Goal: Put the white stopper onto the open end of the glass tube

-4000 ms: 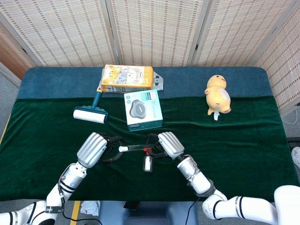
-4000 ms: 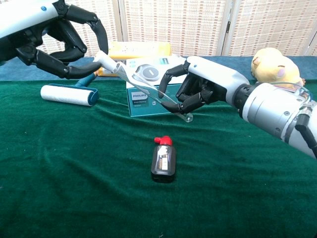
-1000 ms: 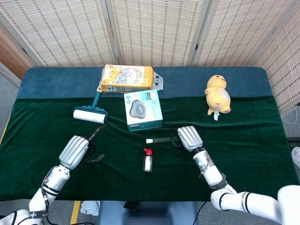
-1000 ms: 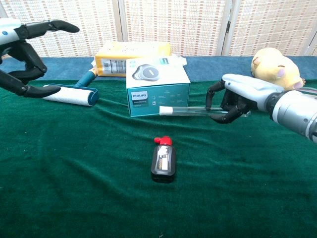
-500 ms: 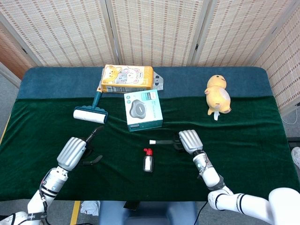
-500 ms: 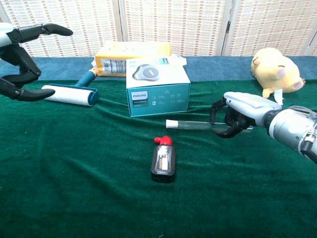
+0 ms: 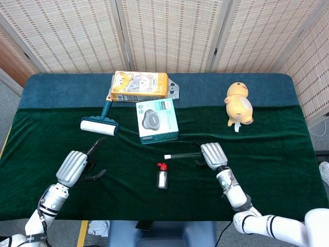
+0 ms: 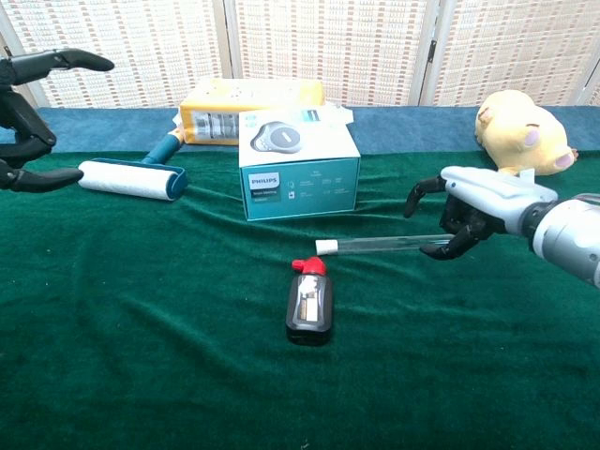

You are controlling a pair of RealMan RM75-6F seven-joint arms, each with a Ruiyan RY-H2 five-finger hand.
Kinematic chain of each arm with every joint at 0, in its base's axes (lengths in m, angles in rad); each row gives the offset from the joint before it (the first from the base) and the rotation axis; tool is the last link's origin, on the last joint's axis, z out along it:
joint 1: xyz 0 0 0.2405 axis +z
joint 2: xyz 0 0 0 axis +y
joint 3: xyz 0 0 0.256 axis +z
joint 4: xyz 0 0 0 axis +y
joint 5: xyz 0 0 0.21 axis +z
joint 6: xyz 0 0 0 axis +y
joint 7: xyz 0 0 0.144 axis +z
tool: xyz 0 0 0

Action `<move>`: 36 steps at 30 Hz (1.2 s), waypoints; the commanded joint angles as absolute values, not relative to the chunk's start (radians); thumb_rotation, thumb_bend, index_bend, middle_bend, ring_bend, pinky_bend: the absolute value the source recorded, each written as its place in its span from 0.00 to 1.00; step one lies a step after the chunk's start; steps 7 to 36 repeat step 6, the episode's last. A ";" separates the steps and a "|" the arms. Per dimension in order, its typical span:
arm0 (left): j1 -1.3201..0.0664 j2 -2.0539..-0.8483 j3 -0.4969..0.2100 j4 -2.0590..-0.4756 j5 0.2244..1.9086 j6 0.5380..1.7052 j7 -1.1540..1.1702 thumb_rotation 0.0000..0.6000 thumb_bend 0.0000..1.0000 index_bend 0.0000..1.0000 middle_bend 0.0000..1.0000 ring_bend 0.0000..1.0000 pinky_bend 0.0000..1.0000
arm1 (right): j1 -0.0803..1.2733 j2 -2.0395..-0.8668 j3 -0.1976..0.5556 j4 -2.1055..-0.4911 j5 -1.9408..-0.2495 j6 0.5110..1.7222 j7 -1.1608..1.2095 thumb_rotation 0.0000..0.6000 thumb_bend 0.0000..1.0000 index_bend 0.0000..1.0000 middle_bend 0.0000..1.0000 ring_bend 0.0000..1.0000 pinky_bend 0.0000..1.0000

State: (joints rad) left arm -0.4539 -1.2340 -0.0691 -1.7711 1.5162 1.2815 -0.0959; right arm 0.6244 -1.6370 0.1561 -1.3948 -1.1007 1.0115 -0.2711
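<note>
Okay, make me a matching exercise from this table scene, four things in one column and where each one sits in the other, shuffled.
Things:
1. glass tube
2. lint roller
3. plush toy
4. Philips box

Places:
A. far right, on the blue cloth
B. middle of the table, behind the small black bottle
C. lying flat, white stopper on its end, by the right hand
D. left side, near the left hand

Pairs: 1-C, 2-D, 3-A, 4-B
</note>
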 commanded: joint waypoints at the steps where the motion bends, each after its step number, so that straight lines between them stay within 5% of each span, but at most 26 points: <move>1: -0.438 -1.213 -0.071 -1.760 1.500 1.294 -0.077 1.00 0.34 0.01 0.93 0.75 0.68 | 0.592 -1.557 0.157 -1.486 -1.156 1.087 -0.276 0.92 0.36 0.32 1.00 1.00 1.00; 6: -0.384 -1.179 -0.077 -1.725 1.423 1.346 0.062 1.00 0.34 0.11 0.80 0.66 0.56 | 0.512 -1.362 0.137 -1.687 -1.237 1.232 -0.337 0.92 0.36 0.36 0.93 0.97 1.00; 36: -0.384 -1.179 -0.077 -1.725 1.423 1.346 0.062 1.00 0.34 0.11 0.80 0.66 0.56 | 0.512 -1.362 0.137 -1.687 -1.237 1.232 -0.337 0.92 0.36 0.36 0.93 0.97 1.00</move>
